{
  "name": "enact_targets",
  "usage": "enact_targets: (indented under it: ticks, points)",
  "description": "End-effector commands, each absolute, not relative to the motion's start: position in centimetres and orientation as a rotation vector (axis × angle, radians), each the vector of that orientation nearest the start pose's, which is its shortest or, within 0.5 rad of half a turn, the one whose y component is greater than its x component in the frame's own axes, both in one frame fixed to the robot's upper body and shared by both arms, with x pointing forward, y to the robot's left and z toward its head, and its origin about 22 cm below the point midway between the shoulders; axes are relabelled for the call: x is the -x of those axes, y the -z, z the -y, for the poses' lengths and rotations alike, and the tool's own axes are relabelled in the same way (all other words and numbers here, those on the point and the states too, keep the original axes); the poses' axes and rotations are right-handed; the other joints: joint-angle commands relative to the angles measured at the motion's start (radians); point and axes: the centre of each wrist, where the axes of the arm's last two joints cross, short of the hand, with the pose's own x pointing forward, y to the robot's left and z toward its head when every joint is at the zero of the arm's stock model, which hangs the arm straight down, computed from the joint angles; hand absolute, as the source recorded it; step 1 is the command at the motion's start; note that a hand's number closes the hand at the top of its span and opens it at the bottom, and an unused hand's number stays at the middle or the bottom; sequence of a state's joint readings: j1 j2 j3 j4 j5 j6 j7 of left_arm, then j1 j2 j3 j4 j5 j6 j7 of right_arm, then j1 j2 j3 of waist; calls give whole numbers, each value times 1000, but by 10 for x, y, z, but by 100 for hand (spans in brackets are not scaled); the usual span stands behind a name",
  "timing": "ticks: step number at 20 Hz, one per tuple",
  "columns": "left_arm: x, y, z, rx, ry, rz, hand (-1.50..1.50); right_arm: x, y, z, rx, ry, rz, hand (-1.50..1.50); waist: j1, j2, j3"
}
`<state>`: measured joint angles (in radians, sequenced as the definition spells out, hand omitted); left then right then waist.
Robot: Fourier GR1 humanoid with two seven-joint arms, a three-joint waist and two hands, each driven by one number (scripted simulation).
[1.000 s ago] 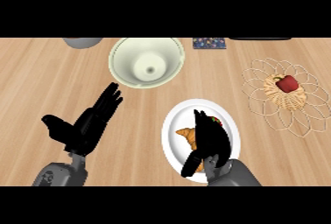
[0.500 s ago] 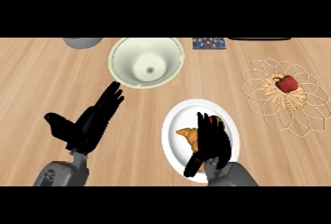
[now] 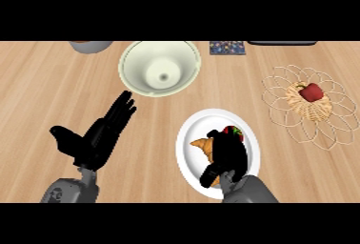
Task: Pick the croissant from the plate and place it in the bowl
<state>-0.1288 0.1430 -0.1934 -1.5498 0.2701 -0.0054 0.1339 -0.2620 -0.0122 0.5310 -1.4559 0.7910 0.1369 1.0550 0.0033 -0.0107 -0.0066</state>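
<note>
Right hand [image 3: 226,153] has settled lower onto plate [image 3: 188,164], fingers curling over croissant [image 3: 204,144], grasp forming; left hand [image 3: 98,136] rests open; bowl [image 3: 160,68] waits.

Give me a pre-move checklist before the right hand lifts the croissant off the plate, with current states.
1. Right hand over the croissant: ok, it covers most of it; only the pastry's left end and a bit of its lower end show.
2. Fingers closed on the croissant: cannot tell, the hand hides the contact.
3. Croissant on the white plate: ok, not lifted yet.
4. Bowl ready to receive: ok, upright, open side up, nothing inside.
5. Path from plate to bowl: ok, bare counter lies between; the left hand rests open to the left of that line.
6. Other things out of the way: not ok, a red and green item lies on the plate by the right hand's fingers; the wire basket with a red fruit sits off to the right.
</note>
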Motion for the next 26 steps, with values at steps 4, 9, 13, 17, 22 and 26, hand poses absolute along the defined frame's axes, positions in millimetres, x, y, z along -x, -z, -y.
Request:
enact_targets:
  ticks: [4,9,13,17,22,26]
  points:
    - [-254,-31,-200,279,122,1477,0,-270,-10,81,739,-933,743,150,2,11,7]
    - [-257,-16,-200,263,123,1501,0,-261,6,86,742,-955,772,150,-1,11,7]
    - [-241,-36,-207,270,120,1482,0,-265,-22,76,796,-969,774,150,1,9,7]
    - [-263,-28,-174,318,167,1492,0,-268,-35,16,859,-1138,883,150,61,19,7]
    - [-277,-36,-170,377,238,1486,0,-281,-61,-15,969,-1289,972,150,130,32,5]
    - [-281,-37,-169,360,235,1490,0,-286,-93,-35,1061,-1226,1050,150,130,23,4]
